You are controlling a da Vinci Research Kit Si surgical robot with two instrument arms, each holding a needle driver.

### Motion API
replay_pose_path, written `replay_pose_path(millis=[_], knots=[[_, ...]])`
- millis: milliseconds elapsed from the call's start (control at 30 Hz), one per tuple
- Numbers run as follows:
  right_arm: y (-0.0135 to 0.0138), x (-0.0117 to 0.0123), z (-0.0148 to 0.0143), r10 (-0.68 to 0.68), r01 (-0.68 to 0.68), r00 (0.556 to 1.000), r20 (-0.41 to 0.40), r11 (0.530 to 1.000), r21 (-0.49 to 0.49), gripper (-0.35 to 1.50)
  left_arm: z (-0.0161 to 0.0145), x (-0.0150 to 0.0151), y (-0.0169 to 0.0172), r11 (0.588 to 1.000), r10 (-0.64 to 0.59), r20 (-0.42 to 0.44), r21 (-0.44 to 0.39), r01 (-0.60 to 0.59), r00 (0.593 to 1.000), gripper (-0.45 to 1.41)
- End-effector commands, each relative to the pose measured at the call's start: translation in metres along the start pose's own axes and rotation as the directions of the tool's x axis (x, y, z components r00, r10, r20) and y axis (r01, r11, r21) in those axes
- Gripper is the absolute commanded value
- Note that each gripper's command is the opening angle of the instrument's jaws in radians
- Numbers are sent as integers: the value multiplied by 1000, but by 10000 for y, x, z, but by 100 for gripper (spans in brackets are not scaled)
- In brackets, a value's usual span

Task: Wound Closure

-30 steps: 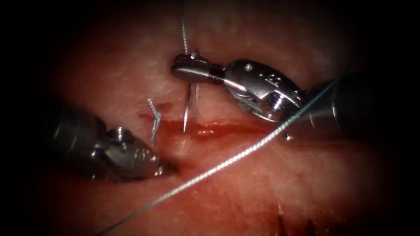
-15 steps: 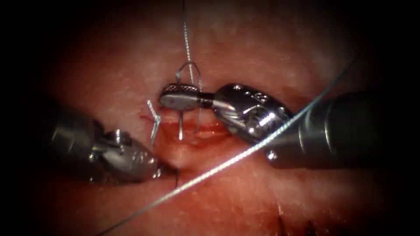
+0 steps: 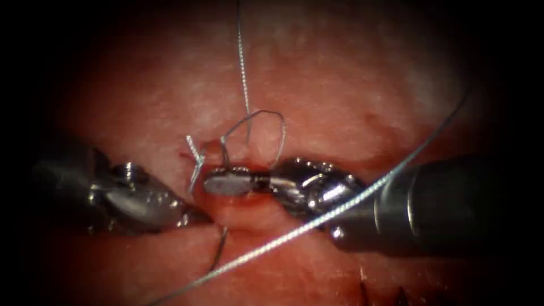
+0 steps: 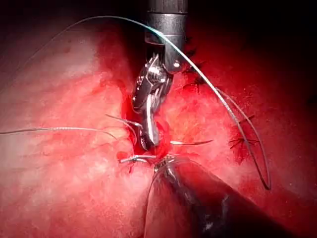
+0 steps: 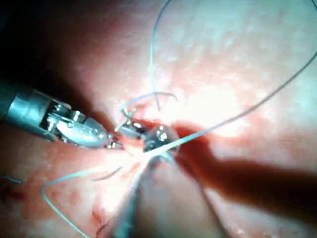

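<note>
My right tool (image 3: 224,182) lies low on the cut (image 3: 258,195), jaws shut on the needle, whose body is buried in the tissue (image 3: 340,73). A thin dark curved needle end (image 3: 218,249) (image 4: 193,143) sticks out of the tissue below the cut. A slack thread loop (image 3: 266,113) arches over the right jaws, and one strand runs up out of view. My left tool (image 3: 198,216) (image 5: 111,144) comes in from the left, its shut tips pinching the tissue edge beside the needle's exit. The right tool (image 4: 148,139) shows pressed into the red cut.
A long thread (image 3: 317,218) crosses diagonally over the right tool's shaft to the lower left. Short cut thread ends (image 3: 195,158) stand just left of the right jaws. Dark earlier stitches (image 3: 362,292) (image 4: 237,144) sit further along. Red fluid lines the cut.
The right tool has come down and left onto the cut, carrying the needle into the tissue. The thread over it has gone slack into a loop. The dark needle end has emerged below the cut.
</note>
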Motion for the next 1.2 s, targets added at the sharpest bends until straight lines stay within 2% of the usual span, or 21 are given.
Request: replay_pose_path(millis=[33, 67, 133, 167, 200, 267, 333, 433, 567, 633, 700, 733, 900, 967, 1033, 1067, 1133, 1167, 1200], knots=[[9, -5, -1, -79, 78, 997, -18, 996, -36, 66, 2, -5, 12, 1000, 15, -14, -2, -15, 1000, -45], [21, 4, -12, -230, 226, 972, -38, 969, -97, 66, -9, -4, 17, 999, 53, -52, 8, -53, 997, -35], [26, 9, -18, -281, 273, 959, -45, 952, -135, 69, -14, -3, 19, 998, 67, -67, 13, -66, 995, -33], [39, 19, -29, -390, 370, 919, -49, 900, -230, 110, -23, -2, 24, 996, 88, -99, 26, -86, 991, -33], [45, 23, -32, -421, 394, 906, -49, 879, -270, 126, -25, -1, 26, 995, 97, -108, 31, -94, 989, -33], [57, 34, -40, -506, 464, 862, -28, 811, -355, 147, -29, 3, 30, 991, 129, -137, 47, -124, 982, -32], [59, 35, -42, -509, 466, 860, -27, 807, -364, 147, -29, 5, 30, 989, 145, -152, 48, -139, 978, -32], [58, 34, -45, -522, 490, 853, -15, 810, -323, 145, -28, 5, 28, 984, 179, -180, 47, -173, 967, -23], [46, 22, -41, -527, 509, 850, -7, 825, -245, 133, -25, 6, 22, 979, 202, -223, 61, -193, 954, -11], [38, 16, -36, -536, 524, 844, -2, 826, -210, 131, -22, 8, 18, 980, 200, -276, 68, -189, 940, 0], [35, 14, -34, -546, 535, 838, 1, 821, -197, 130, -21, 10, 17, 980, 199, -293, 68, -188, 935, 4], [29, 10, -32, -552, 544, 834, 3, 820, -177, 128, -18, 14, 17, 980, 197, -351, 66, -186, 915, 12], [29, 12, -33, -560, 553, 828, 8, 815, -173, 128, -11, 19, 21, 977, 209, -400, 36, -212, 892, 14], [32, 14, -35, -565, 557, 825, 9, 810, -181, 128, -7, 20, 23, 976, 206, -407, 26, -214, 890, 12], [33, 15, -36, -566, 557, 824, 7, 810, -184, 128, -5, 23, 23, 976, 206, -420, 22, -218, 884, 4], [33, 15, -36, -566, 557, 824, 7, 810, -184, 128, -3, 25, 22, 976, 203, -438, 24, -215, 876, -6], [33, 15, -36, -566, 557, 824, 7, 810, -184, 128, -2, 27, 22, 977, 199, -446, 24, -210, 873, -11], [33, 14, -36, -566, 557, 824, 7, 810, -183, 128, 0, 28, 19, 981, 179, -460, 14, -195, 869, -38], [33, 14, -36, -566, 557, 824, 7, 810, -183, 126, 1, 28, 17, 981, 176, -468, 11, -194, 866, -45]])
